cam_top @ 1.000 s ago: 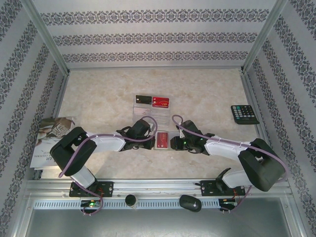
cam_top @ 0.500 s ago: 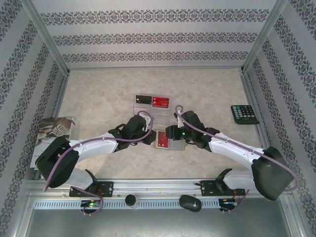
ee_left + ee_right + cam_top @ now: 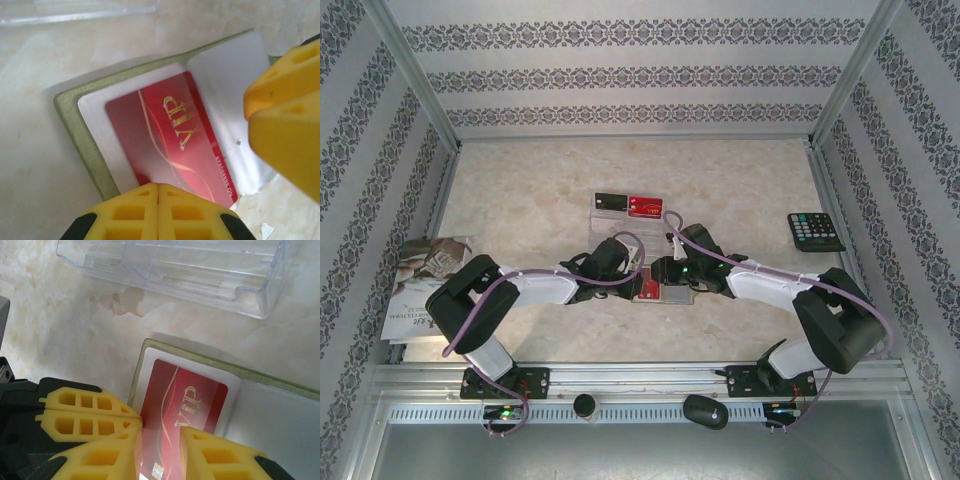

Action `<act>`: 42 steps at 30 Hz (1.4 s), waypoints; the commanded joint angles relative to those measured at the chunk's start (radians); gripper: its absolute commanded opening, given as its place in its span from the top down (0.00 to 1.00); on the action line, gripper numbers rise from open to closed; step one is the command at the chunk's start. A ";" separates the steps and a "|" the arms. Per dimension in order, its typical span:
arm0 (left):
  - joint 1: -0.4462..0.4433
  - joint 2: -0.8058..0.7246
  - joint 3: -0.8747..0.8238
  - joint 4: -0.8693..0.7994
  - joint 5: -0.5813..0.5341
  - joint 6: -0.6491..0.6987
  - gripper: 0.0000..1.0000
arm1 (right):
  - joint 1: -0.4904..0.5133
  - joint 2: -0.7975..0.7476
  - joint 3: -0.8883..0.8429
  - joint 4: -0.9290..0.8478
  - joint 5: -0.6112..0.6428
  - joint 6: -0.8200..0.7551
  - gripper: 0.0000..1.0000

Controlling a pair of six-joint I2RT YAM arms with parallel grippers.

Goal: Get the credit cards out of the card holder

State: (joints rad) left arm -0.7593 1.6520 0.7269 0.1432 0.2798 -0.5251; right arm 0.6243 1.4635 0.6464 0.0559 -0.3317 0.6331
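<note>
- The card holder [image 3: 67, 107] lies open and flat on the marbled table [image 3: 520, 190] between the 2 grippers. It has a thin olive-green rim and a smooth, pale grey inside.
- A glossy red card [image 3: 165, 135] with gold "VIP" lettering sits in the holder's left half.
- The left gripper [image 3: 158, 187] has its ribbed yellow jaws pressed together at the holder's near edge.
- The right gripper [image 3: 159, 434] has its jaws slightly spread, with the red card's end showing between them.
- A clear, hard plastic box [image 3: 200, 270] lies just beyond the holder.
- In the box's far end lie 1 black card [image 3: 610, 201] and 1 second red one [image 3: 645, 207].
</note>
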 commanded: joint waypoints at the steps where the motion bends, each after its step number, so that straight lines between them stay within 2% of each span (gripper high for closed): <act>1: -0.007 0.021 -0.012 0.022 -0.011 -0.009 0.95 | -0.003 0.029 0.022 0.007 -0.008 0.018 0.74; 6: -0.007 0.042 -0.022 0.031 -0.007 -0.016 0.96 | -0.006 0.038 0.020 -0.025 0.038 0.023 0.75; 12: -0.006 0.061 -0.029 0.039 0.001 -0.021 0.97 | -0.015 0.073 0.025 -0.004 0.006 0.037 0.75; 24: -0.006 0.062 -0.043 0.047 0.016 -0.032 1.00 | -0.031 0.069 0.012 -0.038 0.066 0.038 0.76; 30: -0.007 0.064 -0.044 0.044 0.015 -0.027 1.00 | -0.031 0.105 0.027 -0.027 0.026 0.033 0.76; 39: -0.006 0.074 -0.048 0.055 0.027 -0.031 1.00 | -0.034 0.130 0.019 0.025 -0.019 0.055 0.82; 42: -0.006 0.074 -0.044 0.050 0.026 -0.030 1.00 | -0.040 0.133 0.006 0.045 -0.026 0.068 0.90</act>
State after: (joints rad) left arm -0.7589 1.6901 0.7036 0.2218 0.2920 -0.5510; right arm 0.5907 1.5803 0.6575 0.0635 -0.3351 0.6819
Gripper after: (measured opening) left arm 0.045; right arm 0.120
